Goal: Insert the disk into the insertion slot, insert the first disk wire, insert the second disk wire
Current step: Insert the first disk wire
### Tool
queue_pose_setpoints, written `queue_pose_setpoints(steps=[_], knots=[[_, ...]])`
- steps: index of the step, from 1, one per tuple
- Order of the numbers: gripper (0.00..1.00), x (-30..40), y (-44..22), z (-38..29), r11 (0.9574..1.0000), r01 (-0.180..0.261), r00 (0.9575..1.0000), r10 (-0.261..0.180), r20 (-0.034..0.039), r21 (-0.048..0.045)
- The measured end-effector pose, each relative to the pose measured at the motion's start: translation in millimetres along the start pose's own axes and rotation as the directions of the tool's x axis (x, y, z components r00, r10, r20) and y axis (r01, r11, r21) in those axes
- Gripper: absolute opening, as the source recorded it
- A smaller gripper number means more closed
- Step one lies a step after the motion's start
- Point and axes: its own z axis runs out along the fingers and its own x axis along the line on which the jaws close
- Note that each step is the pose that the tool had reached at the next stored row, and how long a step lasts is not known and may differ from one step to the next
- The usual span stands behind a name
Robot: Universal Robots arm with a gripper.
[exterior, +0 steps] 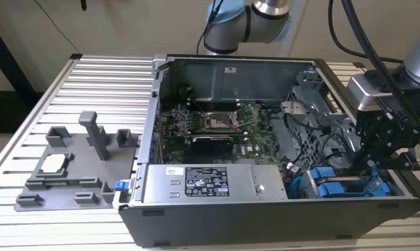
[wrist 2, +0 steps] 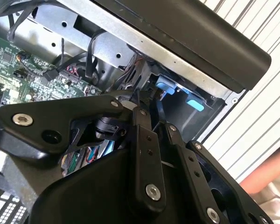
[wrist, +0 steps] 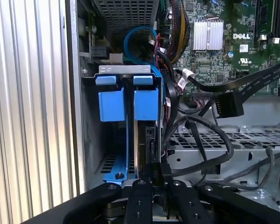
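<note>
My claw (wrist: 155,171) hangs at the near end of the disk (wrist: 145,140). The claw is open only a little, and most likely pinches something. The disk stands on edge in the slot (wrist: 126,70) and seems seated. It lies dead ahead of me, its long axis running straight away to the blue tabs (wrist: 145,80) at the far end. A black plug (wrist: 229,103) hangs free nearby, apart from the disk. Beyond lies the board (wrist: 224,56).

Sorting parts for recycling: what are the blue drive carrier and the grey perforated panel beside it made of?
Bright blue drive carrier frame: likely moulded plastic, uniform colour, soft matte sheen. Grey perforated panel: probably sheet metal, dull bare finish, punched slots.
</note>
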Motion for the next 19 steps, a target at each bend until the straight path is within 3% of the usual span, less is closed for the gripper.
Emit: queue_pose_setpoints(steps=[19], knots=[[0.20, 1.1, 0.7, 8.6, 1.0000, 0.000, 1.0000, 0.000, 0.0013, 0.0013]])
